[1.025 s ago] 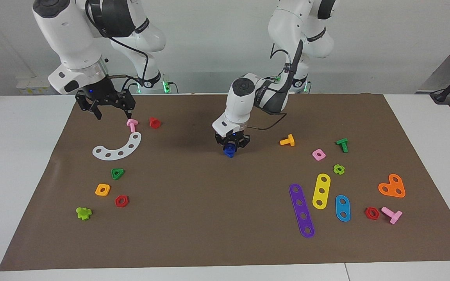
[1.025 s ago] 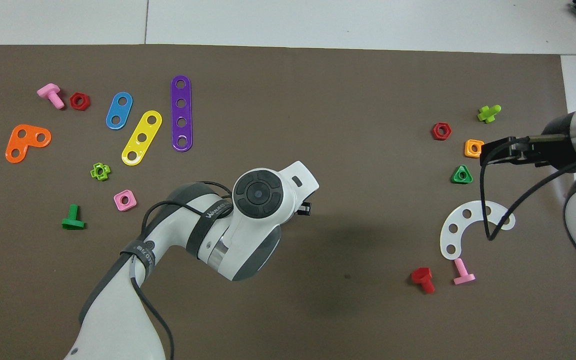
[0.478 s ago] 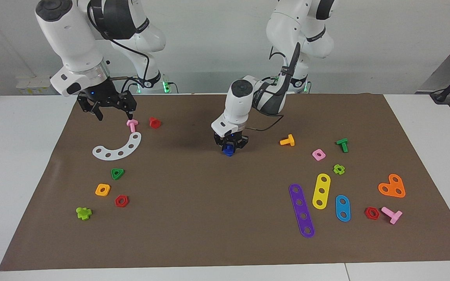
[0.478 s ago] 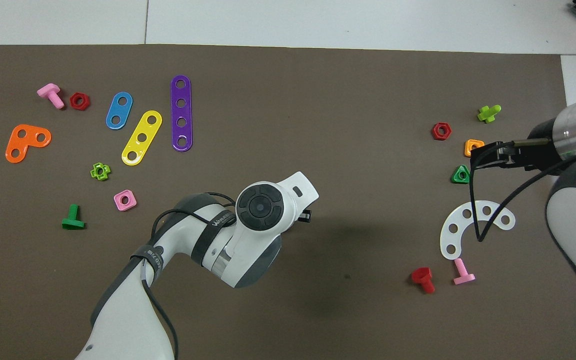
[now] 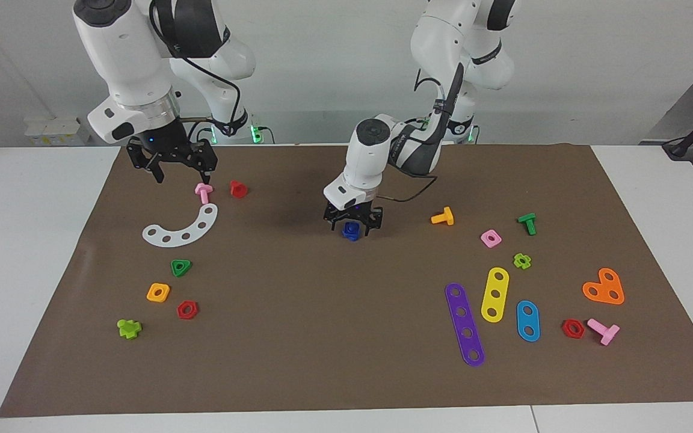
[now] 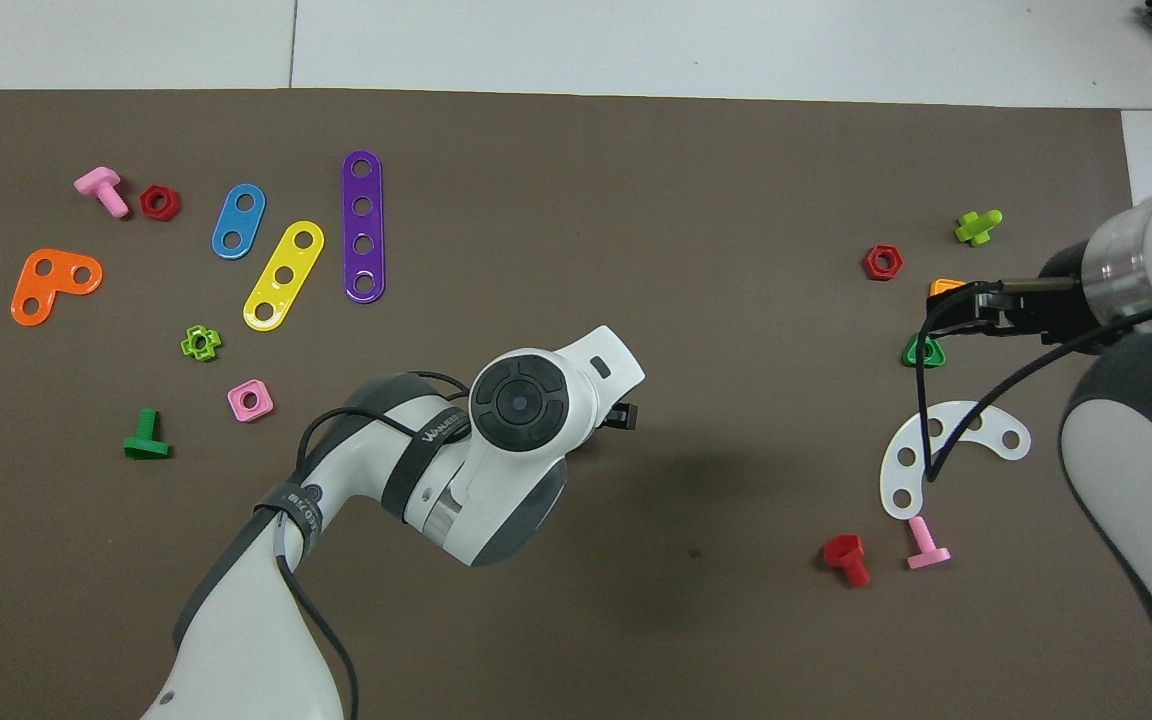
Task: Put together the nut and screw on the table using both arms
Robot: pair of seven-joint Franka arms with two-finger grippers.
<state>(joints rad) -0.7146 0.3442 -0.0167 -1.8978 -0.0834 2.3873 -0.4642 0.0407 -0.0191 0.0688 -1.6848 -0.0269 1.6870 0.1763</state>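
The dark-blue nut and screw (image 5: pixel 351 231) show as one small lump on the brown mat of the table (image 5: pixel 322 337), near its middle; I cannot tell the two parts apart. My left gripper (image 5: pixel 352 224) stands straight over the lump, open, with a finger on each side of it. In the overhead view the left wrist (image 6: pixel 521 400) hides both the lump and the fingers. My right gripper (image 5: pixel 183 176) hangs open and holds nothing, over the mat at the right arm's end, high above the nuts beyond a pink bolt (image 5: pixel 203 192).
A red bolt (image 5: pixel 238 189) and a white arc plate (image 5: pixel 183 227) lie by the pink bolt. Green (image 5: pixel 181 267), orange (image 5: pixel 158 292) and red (image 5: pixel 187 310) nuts lie farther out. An orange T-bolt (image 5: pixel 443 217), a pink nut (image 5: pixel 490 239) and coloured strips (image 5: pixel 464 325) occupy the left arm's end.
The left gripper has gone from shut on the blue piece to open, and the piece rests on the mat. The right gripper has shifted slightly toward the table's middle.
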